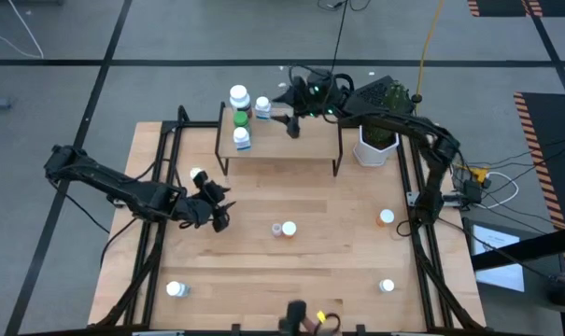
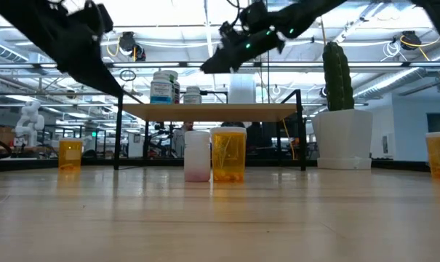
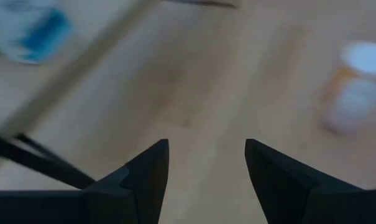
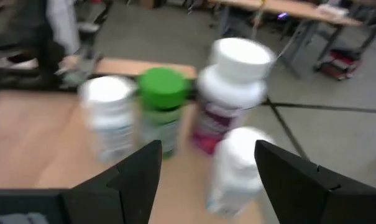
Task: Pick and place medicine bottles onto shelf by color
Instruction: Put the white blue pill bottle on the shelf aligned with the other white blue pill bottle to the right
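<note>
Your low light-wood shelf on thin black legs (image 1: 291, 142) stands at the far middle of the table, and four bottles are bunched at its left end: a big white-capped bottle with a purplish label (image 1: 238, 95), a green-capped green bottle (image 1: 241, 117), a white bottle with a blue-and-white label (image 1: 242, 139) and a smaller white bottle (image 1: 261, 107). The right wrist view looks straight at that cluster.

Your right gripper (image 1: 292, 126) hangs over the shelf just right of those bottles, fingers spread apart with nothing between them; the smaller white bottle stands free just beyond the tips.

Out on the light-wood tabletop (image 1: 338, 271), a pale white-pink bottle (image 1: 275, 230) and an orange white-capped bottle (image 1: 289, 228) stand side by side in the middle, touching or nearly so. Another orange bottle (image 1: 386, 217) sits near the right edge, and two more white-capped bottles wait near the front, one at the left corner (image 1: 176, 289) and one at the right (image 1: 387, 286). A further white-capped bottle (image 1: 197, 175) sits by the left rail, just behind your left arm.

Your left gripper (image 1: 219, 217) hovers over the left-middle of the table, fingers about half apart and empty, well left of the centre pair.

A white hexagonal pot with a green cactus (image 1: 376, 147) stands just right of the shelf.
</note>
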{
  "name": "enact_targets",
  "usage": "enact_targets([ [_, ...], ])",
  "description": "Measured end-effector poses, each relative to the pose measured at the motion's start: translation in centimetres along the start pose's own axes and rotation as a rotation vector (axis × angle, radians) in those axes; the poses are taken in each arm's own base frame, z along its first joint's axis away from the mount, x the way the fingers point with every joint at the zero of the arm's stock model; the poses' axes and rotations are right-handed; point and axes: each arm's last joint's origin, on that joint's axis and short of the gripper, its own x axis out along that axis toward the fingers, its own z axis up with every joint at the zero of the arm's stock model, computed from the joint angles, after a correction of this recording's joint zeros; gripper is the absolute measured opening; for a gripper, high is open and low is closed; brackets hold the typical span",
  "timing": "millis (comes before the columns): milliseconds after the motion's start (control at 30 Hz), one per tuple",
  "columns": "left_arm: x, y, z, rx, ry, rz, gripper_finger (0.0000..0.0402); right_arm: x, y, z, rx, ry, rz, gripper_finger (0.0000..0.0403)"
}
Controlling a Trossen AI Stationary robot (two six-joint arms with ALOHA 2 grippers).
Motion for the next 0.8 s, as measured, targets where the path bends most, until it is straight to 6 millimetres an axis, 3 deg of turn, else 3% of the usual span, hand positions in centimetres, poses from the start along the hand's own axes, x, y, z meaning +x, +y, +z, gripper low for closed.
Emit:
enact_targets([
  [133, -2.2, -1.1, 1.1, 0.028, 0.163, -0.232, 0.0214, -2.2, 3.5, -0.8, -0.022, 0.037, 0.064, 0.0254],
  [333, -5.5, -3.8, 0.3, -0.021, 0.402, -0.615, 0.0214, -4.4, 10.6, -5.5, -0.044, -0.086, 0.152, 0.0254],
  [600, -8.9, -6.9, 0.3, -0.056, 0.476, -0.663, 0.0214, -6.6, 19.6, -10.3, -0.039, -0.216, 0.304, 0.0254],
  [800, -10.2, -9.5, 0.9, 0.022, 0.558, -0.566, 0.0214, -7.4, 24.0, -12.8, -0.082, -0.174, 0.26, 0.0254],
])
